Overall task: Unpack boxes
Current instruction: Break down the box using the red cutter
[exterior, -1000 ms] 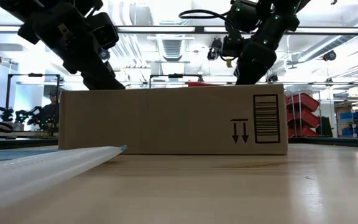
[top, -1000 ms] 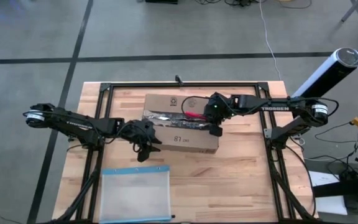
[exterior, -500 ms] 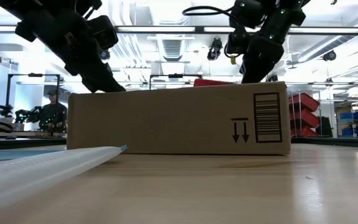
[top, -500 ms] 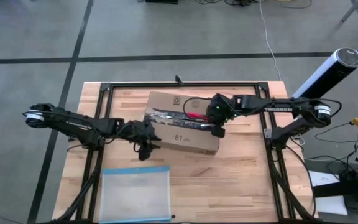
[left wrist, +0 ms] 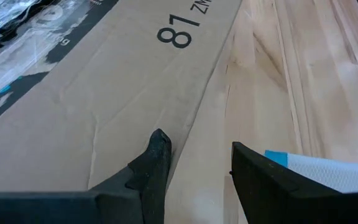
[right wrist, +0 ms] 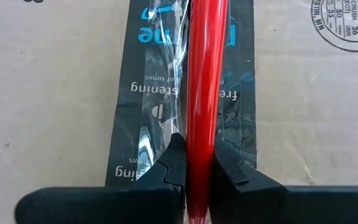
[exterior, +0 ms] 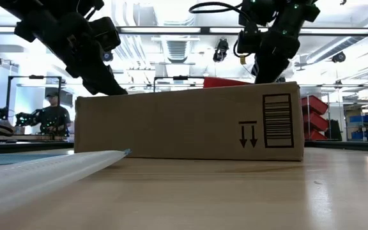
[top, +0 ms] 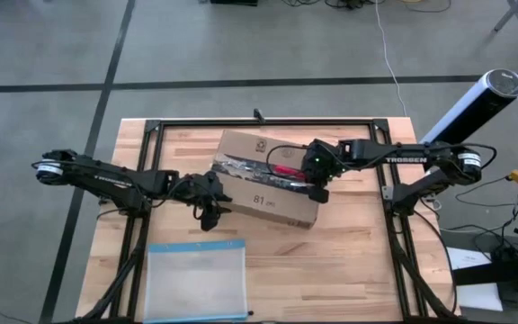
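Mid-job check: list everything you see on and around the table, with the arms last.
cardboard box: one, brown, flaps shut, dark printed tape along the top seam, mid-table, skewed to the table edges.
red tool: one, red, lying along the tape seam on the box top.
plastic pouch: one, clear with a blue edge, flat at the table's near edge, apart from the box.
table: one, light wood with a black frame.
person: one, far back in the room, low view.
left gripper: open, at the box's left end, one finger over the box top, the other beside it.
right gripper: shut on the red tool, above the box top.
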`<action>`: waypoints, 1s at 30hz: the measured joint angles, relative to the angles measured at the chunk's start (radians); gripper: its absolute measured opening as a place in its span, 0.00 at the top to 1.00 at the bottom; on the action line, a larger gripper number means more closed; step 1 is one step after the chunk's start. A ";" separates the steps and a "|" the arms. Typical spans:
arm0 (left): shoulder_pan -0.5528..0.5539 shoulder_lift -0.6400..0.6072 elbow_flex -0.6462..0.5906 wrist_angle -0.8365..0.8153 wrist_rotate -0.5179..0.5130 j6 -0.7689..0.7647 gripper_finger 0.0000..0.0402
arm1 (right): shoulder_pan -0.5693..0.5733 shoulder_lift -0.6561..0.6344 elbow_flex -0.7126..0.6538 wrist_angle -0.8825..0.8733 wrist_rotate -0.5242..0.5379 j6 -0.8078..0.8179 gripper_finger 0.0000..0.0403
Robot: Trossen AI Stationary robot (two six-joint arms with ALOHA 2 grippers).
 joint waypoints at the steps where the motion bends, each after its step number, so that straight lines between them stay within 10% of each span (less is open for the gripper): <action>1: 0.000 0.000 0.000 0.001 -0.001 0.000 0.61 | 0.002 -0.003 0.000 -0.009 0.001 0.008 0.97; 19: 0.000 -0.037 -0.010 0.064 -0.074 0.066 0.61 | 0.057 -0.077 -0.003 0.088 0.003 -0.005 0.97; 30: 0.000 -0.033 -0.008 0.316 -0.148 0.287 0.61 | 0.058 -0.057 -0.003 0.522 -0.403 -0.046 0.97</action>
